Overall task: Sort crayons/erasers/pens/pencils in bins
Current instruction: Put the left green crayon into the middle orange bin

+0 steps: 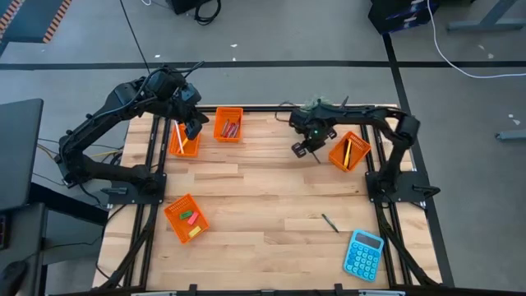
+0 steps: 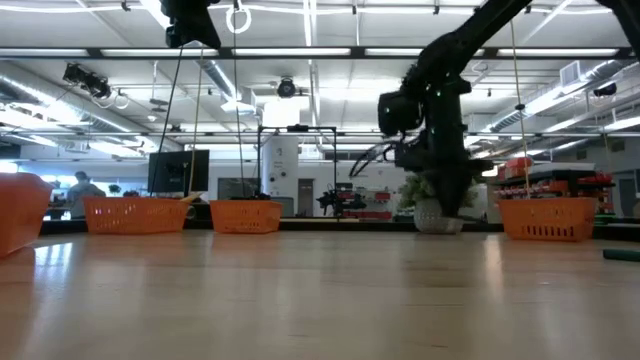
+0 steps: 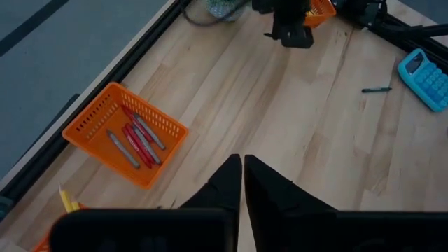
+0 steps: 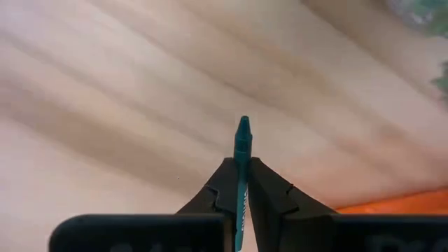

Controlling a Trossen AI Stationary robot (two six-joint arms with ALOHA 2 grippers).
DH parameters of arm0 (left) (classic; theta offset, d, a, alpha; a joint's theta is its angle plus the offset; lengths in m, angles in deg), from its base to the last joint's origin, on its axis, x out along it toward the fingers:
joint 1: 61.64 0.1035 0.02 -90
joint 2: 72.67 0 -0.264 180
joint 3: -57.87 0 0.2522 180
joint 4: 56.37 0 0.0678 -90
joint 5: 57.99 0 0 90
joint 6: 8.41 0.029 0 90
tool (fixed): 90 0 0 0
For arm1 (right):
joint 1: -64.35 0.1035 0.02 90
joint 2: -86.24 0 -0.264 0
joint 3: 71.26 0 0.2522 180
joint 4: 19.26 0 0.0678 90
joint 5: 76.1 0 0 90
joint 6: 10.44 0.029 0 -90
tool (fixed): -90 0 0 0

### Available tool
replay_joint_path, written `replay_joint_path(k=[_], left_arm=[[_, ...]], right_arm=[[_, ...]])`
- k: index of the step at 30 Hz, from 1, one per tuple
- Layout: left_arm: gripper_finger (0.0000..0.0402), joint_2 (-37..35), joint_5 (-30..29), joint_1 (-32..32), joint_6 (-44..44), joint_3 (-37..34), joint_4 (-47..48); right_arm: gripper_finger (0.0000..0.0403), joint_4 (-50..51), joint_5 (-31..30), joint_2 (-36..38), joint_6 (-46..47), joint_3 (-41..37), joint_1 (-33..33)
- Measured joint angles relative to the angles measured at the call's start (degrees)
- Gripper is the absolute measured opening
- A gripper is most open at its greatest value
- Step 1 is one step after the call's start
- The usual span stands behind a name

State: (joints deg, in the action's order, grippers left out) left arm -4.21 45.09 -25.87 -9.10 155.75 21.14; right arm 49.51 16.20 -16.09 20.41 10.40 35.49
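Observation:
My right gripper (image 4: 241, 168) is shut on a teal-green crayon (image 4: 242, 143) over bare wood, just left of the far-right orange bin (image 1: 348, 152), which holds a yellow stick. My left gripper (image 3: 242, 166) is shut and holds nothing. It hovers by the far-left bin (image 1: 184, 140), which holds pencils. Red and grey crayons lie in the neighbouring bin (image 3: 126, 133). A dark pen (image 1: 329, 222) lies flat on the table at the near right. Erasers sit in the near-left bin (image 1: 186, 218). My right gripper pinches the crayon's shaft (image 4: 241, 183) between its two fingers, which point down at the table. The crayon lies along the fingers, and its pointed end (image 4: 243, 126) sticks out past the fingertips. It looks clear of the wood.
A blue calculator (image 1: 364, 254) lies at the near right corner. The middle of the wooden table (image 1: 263, 189) is bare. Black frame rails run along the table's left and right sides.

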Motion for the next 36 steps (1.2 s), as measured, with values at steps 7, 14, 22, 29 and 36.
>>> replay_joint_path(k=[7,14,22,29,36], left_arm=[[0.0036,0.01,0.0,0.02,-0.02,0.0,-0.98],[0.0029,0.02,-1.74,1.86,-0.02,0.02,-2.86],[0.0036,0.02,-1.76,5.49,-0.04,0.02,-2.91],[0.0039,0.02,-1.69,5.9,-0.17,0.02,-2.91],[0.0032,0.02,-1.7,5.86,-0.42,0.02,-2.51]], right_arm=[[0.0026,-14.33,6.55,8.52,13.55,0.02,2.69],[0.0026,-44.84,-0.04,9.8,34.63,0.17,5.26],[0.0026,-54.85,-6.94,-2.71,37.54,9.79,7.78],[0.0029,-52.09,-6.73,-14.71,33.61,26.28,7.94],[0.003,-42.63,-5.91,-24.73,29.18,40.96,6.07]])
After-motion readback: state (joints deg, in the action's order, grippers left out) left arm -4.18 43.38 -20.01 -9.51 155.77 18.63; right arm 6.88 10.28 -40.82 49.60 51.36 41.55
